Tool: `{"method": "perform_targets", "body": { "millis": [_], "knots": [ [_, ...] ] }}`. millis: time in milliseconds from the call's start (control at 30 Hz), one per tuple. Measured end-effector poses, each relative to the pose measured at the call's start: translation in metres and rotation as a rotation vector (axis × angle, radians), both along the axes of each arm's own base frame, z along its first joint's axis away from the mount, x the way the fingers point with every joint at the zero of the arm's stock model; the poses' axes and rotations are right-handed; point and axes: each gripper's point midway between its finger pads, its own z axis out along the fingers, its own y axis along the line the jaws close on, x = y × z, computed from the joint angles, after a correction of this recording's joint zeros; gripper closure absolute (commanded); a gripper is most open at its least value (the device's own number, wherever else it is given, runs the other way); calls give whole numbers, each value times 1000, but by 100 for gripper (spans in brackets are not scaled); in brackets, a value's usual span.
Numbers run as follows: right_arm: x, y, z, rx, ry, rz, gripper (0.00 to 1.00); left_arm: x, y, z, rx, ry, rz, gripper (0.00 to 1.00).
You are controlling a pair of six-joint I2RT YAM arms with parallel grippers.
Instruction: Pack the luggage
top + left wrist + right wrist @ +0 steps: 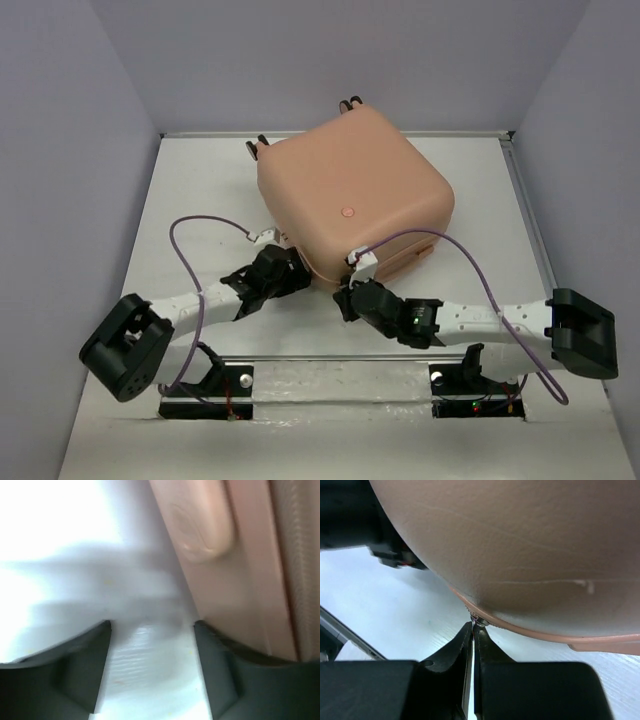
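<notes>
— Well, nearest the arm bases first: what are the two hands doing?

— The right gripper (pixel 472 628) has its fingers pressed flat together, with the tips tucked under the near rim of the luggage (pixel 350 190). A small metal piece (pixel 479 622) sits right at those tips on the seam. It could be a zip pull, but it's too small to call, and I can't tell if it's pinched.

— And the left?

— The left gripper (pixel 152 630) has its fingers spread apart with nothing between them, only bare table (pixel 200 180). It sits low at the case's near-left corner, just beside the peach side wall.

— Further out, where's the case itself?

— It lies flat in the middle of the table, towards the far side and turned a little askew. The lid is down and the shell looks shut all round, with no black lining showing from above. A round mark (pixel 348 212) sits on the top face.

— And at the far end?

— The wheels (pixel 350 101) poke out past the far edge, with another pair at the far-left corner.

— So how far along are we?

— Late, I'd say. Nothing loose lies on the table, so the filling looks finished. What's left, judging by that right hand on the seam, is sealing the case around its edge. I can't see how much of the seam is fastened.
</notes>
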Motion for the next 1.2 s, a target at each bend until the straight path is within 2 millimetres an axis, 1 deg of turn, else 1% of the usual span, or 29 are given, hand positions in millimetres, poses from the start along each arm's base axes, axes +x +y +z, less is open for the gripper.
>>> {"method": "perform_targets", "body": {
  "millis": [33, 67, 133, 167, 233, 267, 333, 400, 467, 500, 533, 567, 633, 667, 700, 733, 800, 867, 967, 1000, 1133, 1200],
  "knots": [
    [1, -2, -1, 5, -3, -17, 93, 0, 6, 3, -4, 7, 3, 7],
    [1, -4, -1, 11, -5, -22, 93, 5, 16, 12, -11, -8, 20, 4],
    [1, -5, 0, 32, -5, -28, 93, 20, 31, 40, -79, -57, 59, 3],
    [0, -5, 0, 38, -4, -30, 93, 31, 41, 62, -107, -107, 72, 3],
    [0, -5, 0, 50, -3, -34, 93, 45, 54, 91, -138, -174, 94, 6],
    [0, -5, 0, 54, -4, -34, 93, 58, 68, 114, -169, -226, 128, 7],
    [0, -5, 0, 59, -3, -37, 93, 72, 83, 143, -210, -290, 154, 7],
    [0, -6, 1, 62, -4, -37, 93, 85, 96, 165, -244, -337, 184, 7],
    [-1, -7, 1, 66, -5, -36, 93, 92, 99, 175, -265, -345, 191, 7],
    [-2, -7, 2, 70, -6, -34, 93, 100, 99, 182, -280, -341, 195, 6],
    [-2, -8, 2, 72, -6, -33, 93, 113, 97, 194, -294, -343, 193, 6],
    [-2, -8, 3, 74, -7, -32, 93, 123, 96, 201, -303, -346, 195, 5],
    [-3, -8, 3, 74, -6, -31, 93, 157, 94, 221, -326, -360, 198, 5],
    [-3, -8, 3, 74, -7, -30, 93, 168, 93, 225, -333, -361, 200, 5],
    [-3, -8, 3, 73, -7, -30, 93, 185, 93, 232, -342, -367, 202, 4],
    [-3, -8, 3, 73, -7, -29, 93, 197, 93, 236, -347, -363, 206, 4],
    [-3, -8, 3, 73, -8, -29, 93, 226, 94, 242, -346, -363, 215, 4],
    [-3, -8, 3, 72, -9, -28, 93, 258, 96, 242, -347, -348, 222, 4],
    [-4, -7, 3, 72, -7, -25, 93, 291, 99, 228, -348, -315, 235, 4],
    [-4, -7, 3, 73, -7, -24, 93, 301, 99, 219, -346, -297, 242, 5],
    [-4, -7, 3, 77, -6, -20, 93, 320, 101, 194, -344, -221, 261, 5],
    [-5, -7, 2, 78, -6, -18, 93, 325, 100, 182, -341, -194, 263, 6]
  ]
}}
